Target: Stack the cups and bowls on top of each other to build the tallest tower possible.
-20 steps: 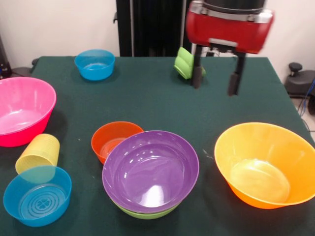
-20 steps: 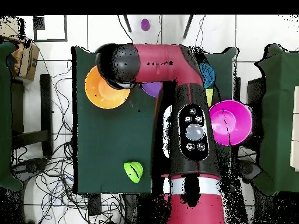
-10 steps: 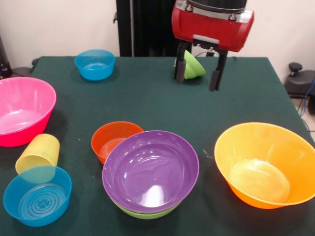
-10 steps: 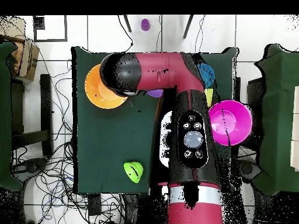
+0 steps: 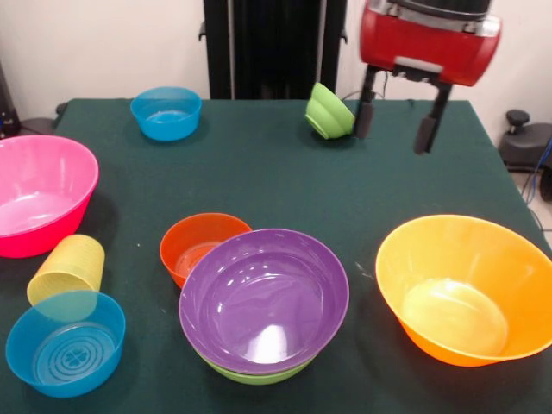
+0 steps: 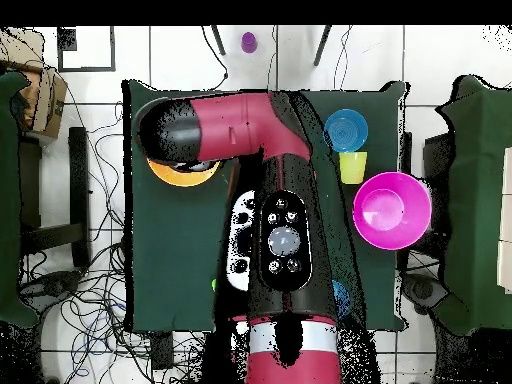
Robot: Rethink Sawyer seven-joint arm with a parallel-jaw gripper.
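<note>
We see the gripper hanging above the table with its fingers spread apart and nothing between them. Well away from it a small lime green bowl lies tipped on its side. The orange bowl sits below it, the yellow cup well apart.

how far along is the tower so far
Barely started. Done: only the purple bowl sits nested on a lime green bowl. In hand: nothing; the hand hangs open and empty above the table near the orange bowl. Left: orange bowl, pink bowl, yellow cup and others are unstacked.
</note>
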